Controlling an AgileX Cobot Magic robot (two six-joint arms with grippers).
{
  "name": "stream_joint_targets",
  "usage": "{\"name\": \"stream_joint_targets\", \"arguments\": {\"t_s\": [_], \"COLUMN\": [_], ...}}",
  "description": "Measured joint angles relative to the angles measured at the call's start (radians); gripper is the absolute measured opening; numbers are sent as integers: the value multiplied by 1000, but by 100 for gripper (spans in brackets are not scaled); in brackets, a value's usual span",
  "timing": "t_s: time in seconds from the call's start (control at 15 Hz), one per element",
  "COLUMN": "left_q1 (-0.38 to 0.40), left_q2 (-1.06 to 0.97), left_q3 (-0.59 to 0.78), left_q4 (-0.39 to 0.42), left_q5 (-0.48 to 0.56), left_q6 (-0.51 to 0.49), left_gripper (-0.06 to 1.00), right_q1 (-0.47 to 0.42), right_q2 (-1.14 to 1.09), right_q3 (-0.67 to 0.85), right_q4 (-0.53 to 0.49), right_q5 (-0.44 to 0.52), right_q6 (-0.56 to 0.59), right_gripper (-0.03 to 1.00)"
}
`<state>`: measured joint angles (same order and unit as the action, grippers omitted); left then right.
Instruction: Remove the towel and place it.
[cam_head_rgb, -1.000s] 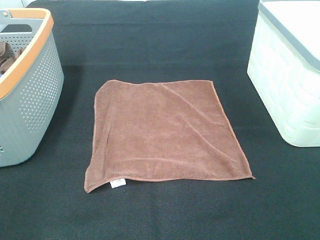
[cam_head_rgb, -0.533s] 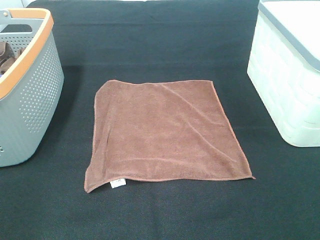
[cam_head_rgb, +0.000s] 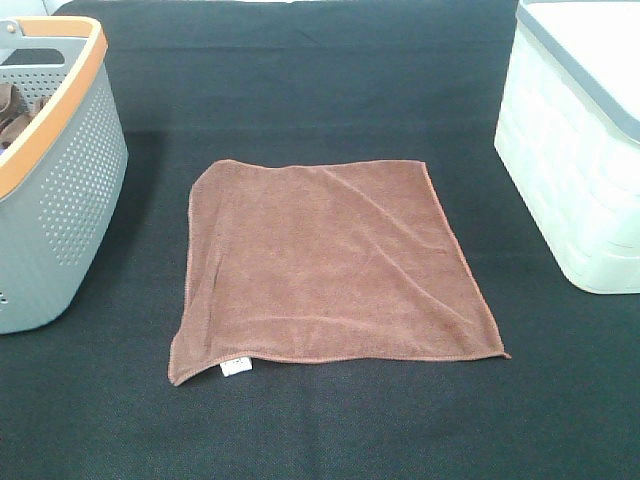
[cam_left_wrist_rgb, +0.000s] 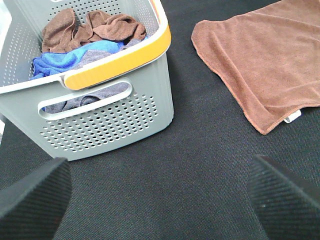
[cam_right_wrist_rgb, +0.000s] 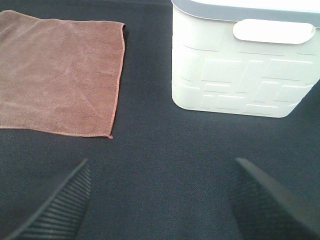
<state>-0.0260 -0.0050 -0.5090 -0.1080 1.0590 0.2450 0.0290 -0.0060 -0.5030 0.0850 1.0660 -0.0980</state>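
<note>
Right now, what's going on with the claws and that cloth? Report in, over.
Both grippers open, empty, above the mat. Towel flat on mat between grey basket and white bin, untouched. Nothing in the way.

One spread towel (cam_head_rgb: 330, 265), two baskets (cam_head_rgb: 60, 190) (cam_head_rgb: 575, 150), perhaps three bunched cloths (cam_left_wrist_rgb: 90, 37).

My fingers (cam_left_wrist_rgb: 35, 197) are black and ribbed. The towel (cam_head_rgb: 325, 262) is reddish-brown with a white tag (cam_head_rgb: 235, 367). Left of it, the basket (cam_head_rgb: 62, 190) is grey, dotted with holes, orange-rimmed. Right of it, the bin (cam_head_rgb: 570, 170) is white, grey-rimmed. The mat (cam_head_rgb: 300, 90) is black.
</note>
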Motion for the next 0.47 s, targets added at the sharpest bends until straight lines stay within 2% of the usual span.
{"name": "stream_joint_targets", "arguments": {"t_s": [0.47], "left_q1": [0], "left_q2": [0], "left_q3": [0], "left_q4": [0], "left_q5": [0], "left_q6": [0], "left_gripper": [90], "right_q1": [0], "right_q2": [0], "right_q3": [0], "right_q4": [0], "right_q5": [0], "right_q6": [0], "right_gripper": [73]}}
